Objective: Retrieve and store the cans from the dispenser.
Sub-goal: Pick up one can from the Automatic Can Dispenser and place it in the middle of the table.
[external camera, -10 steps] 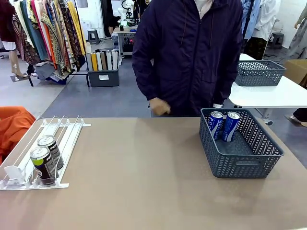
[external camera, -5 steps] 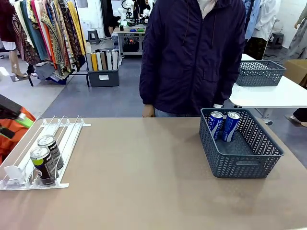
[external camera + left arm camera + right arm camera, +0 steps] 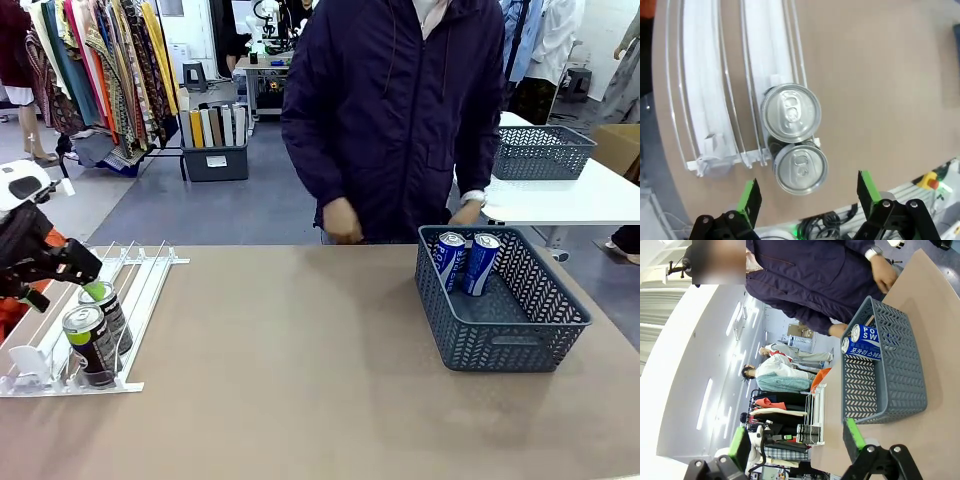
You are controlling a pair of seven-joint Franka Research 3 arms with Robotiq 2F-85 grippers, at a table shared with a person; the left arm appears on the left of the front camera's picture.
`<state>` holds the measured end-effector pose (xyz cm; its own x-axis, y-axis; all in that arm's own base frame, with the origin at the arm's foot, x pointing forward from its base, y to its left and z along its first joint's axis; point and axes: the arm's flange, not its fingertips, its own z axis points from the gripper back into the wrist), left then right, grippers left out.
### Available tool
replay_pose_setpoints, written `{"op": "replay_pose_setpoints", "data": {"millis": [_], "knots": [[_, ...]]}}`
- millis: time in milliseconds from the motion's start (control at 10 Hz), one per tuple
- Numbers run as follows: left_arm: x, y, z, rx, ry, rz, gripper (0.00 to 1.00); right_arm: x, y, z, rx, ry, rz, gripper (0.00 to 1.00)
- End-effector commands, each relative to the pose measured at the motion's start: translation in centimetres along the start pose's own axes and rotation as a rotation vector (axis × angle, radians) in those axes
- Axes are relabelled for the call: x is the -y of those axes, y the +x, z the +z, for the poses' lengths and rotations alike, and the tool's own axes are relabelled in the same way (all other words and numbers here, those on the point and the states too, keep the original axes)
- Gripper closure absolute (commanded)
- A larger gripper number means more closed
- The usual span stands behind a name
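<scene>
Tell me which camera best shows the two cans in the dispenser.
The left wrist view: it looks straight down on both cans' silver tops, rear can and front can, in one lane of the dispenser. The front view shows their sides, small. The right wrist view shows the dispenser far off, cans unclear.

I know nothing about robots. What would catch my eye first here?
The robot's left jaws hang open over two black cans at the low end of a white dispenser on the left of the table. On the right, two blue cans sit in a grey basket, and a person in a dark jacket stands at the far side.
</scene>
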<state>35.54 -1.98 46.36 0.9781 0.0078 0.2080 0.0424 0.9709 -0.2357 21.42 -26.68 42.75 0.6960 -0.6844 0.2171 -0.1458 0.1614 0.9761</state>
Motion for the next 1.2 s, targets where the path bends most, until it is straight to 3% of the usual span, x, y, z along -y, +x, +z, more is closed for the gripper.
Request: {"op": "replay_pose_setpoints", "data": {"millis": [0,700,1100], "knots": [[-0.4,-0.8,-1.3,-0.014,0.063,0.029,0.00,-0.4,0.1,-0.1,0.005,0.008,-0.006,0.00],[1.0,0.5,-5.0,-0.088,0.112,0.004,0.00,-0.4,0.1,-0.1,0.005,0.008,-0.006,0.00],[1.0,1.1,-5.7,-0.077,0.130,0.024,0.00,-0.4,0.1,-0.1,0.005,0.008,-0.006,0.00]]}}
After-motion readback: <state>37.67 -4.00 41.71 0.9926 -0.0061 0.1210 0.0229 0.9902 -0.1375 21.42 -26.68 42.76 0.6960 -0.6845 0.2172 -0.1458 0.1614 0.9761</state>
